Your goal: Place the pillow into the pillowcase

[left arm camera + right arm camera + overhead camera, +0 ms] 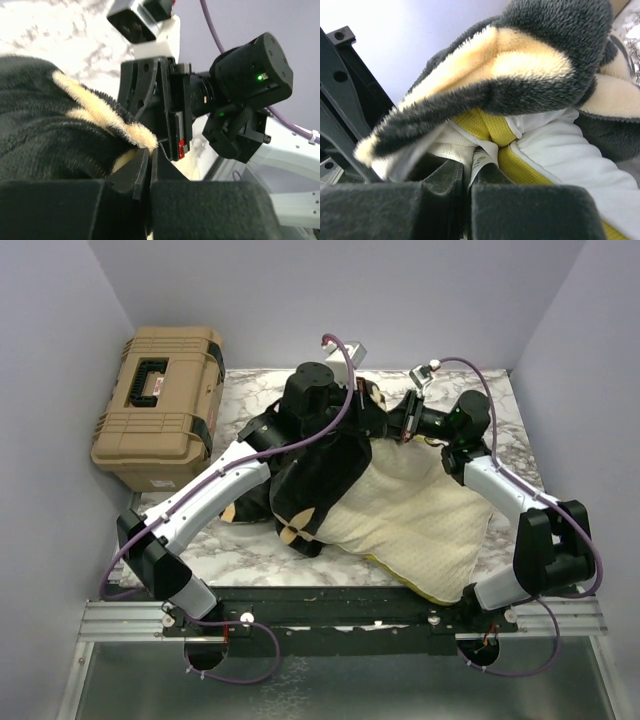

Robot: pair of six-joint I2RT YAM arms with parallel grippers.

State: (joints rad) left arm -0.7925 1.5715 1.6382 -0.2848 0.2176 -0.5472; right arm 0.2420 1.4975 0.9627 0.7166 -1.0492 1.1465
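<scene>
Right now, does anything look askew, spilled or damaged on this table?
Nothing is spilled or damaged. The pillowcase is bunched askew over only the far-left end of the pillow. Most of the pillow lies bare, and its near corner reaches the front edge of the table.

**Left arm** (215,490): long white links, black joint housings, bulky black shoulder block.
**Right arm** (500,485): same build, with white links and black joints.
**Cables** (345,355): purple, one per arm, looping from the base and running along the links to the wrist.
**Wrist motor** (250,67): black cylinder with a small green light (259,77).
**Camera housing** (160,37): white block carrying a black lens body.
**Left gripper** (148,161): matte black, wedge-shaped fingers.
**Right gripper** (469,172): same black fingers; ribbed black frame with a red tab (182,147).
</scene>
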